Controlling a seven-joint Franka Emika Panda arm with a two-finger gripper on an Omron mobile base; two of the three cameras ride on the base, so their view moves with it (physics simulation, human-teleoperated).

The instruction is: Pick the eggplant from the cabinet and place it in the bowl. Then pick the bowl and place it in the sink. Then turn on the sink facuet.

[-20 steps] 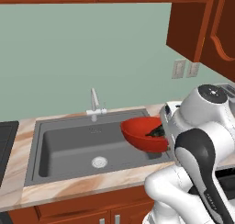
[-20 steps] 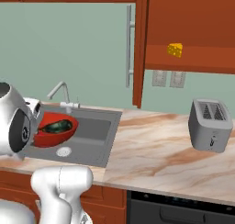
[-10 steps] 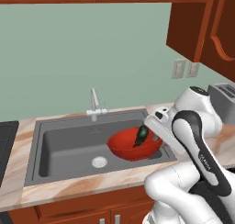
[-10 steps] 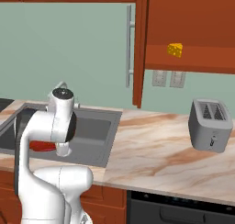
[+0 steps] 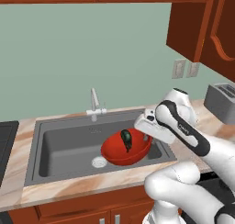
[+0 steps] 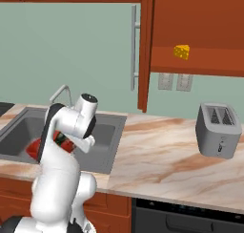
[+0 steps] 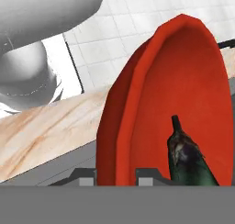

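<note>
Dark grey, the sink (image 5: 59, 147) is set into the marbled counter (image 6: 167, 165), with the faucet (image 5: 94, 103) at its back edge. A toaster (image 6: 219, 129) stands near the counter's right end. The red bowl (image 5: 120, 150) hangs tilted inside the sink's right half, beside the drain (image 5: 98, 162). The gripper (image 7: 114, 175) is clamped on the bowl's right rim, one finger on each side of the wall. The eggplant (image 5: 126, 139) lies inside the bowl.
</note>
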